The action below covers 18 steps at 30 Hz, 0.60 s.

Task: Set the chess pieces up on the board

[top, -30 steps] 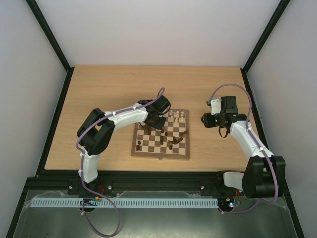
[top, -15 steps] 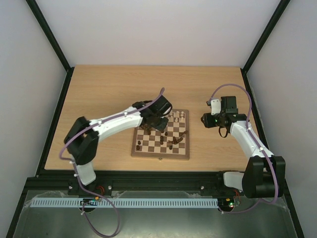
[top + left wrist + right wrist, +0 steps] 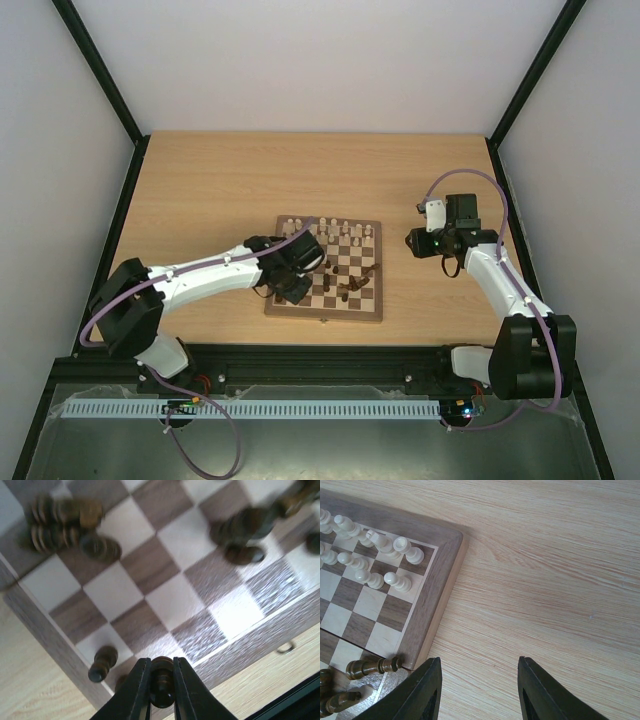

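The checkered wooden board (image 3: pixel 365 310) lies mid-table, with cream pieces (image 3: pixel 345 232) along its far rows and dark brown pieces (image 3: pixel 352 288) scattered at the near right. My left gripper (image 3: pixel 290 288) is over the board's near left corner, shut on a dark brown piece (image 3: pixel 163 682) just above the board's border (image 3: pixel 240 647). A dark pawn (image 3: pixel 102 662) stands beside it on a corner square. My right gripper (image 3: pixel 412 242) is open and empty over bare table right of the board (image 3: pixel 440 575). Cream pieces (image 3: pixel 397 581) and fallen dark pieces (image 3: pixel 370 667) show in the right wrist view.
Blurred dark pieces (image 3: pixel 65 522) lie in a heap on the board ahead of the left gripper, with others (image 3: pixel 245 530) to the right. Black frame posts and a rail (image 3: pixel 300 355) edge the table.
My left arm has swung from the board's far middle to its near left corner, stretching out low. The cream pieces in the far rows are uncovered. The right arm has not moved.
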Each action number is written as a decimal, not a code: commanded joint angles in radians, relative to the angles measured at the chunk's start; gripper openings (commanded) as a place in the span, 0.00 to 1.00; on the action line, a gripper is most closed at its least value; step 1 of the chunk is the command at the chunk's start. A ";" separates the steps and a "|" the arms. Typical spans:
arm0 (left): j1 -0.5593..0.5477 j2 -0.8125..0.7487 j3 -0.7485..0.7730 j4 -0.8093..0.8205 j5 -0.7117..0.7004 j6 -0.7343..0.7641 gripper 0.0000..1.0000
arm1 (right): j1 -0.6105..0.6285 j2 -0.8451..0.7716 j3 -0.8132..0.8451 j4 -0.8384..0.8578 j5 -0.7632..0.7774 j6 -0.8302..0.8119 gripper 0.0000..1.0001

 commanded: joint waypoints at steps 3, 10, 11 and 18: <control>-0.006 -0.003 -0.027 -0.009 -0.028 -0.012 0.11 | -0.002 0.009 -0.001 -0.042 -0.010 -0.007 0.43; -0.005 0.024 -0.038 0.032 -0.024 -0.012 0.11 | -0.002 0.008 -0.001 -0.042 -0.010 -0.007 0.43; -0.004 0.031 -0.037 0.036 -0.026 -0.011 0.11 | -0.002 0.008 -0.001 -0.043 -0.009 -0.007 0.43; 0.007 0.073 -0.035 0.054 -0.043 -0.007 0.11 | -0.002 0.008 -0.001 -0.043 -0.010 -0.008 0.43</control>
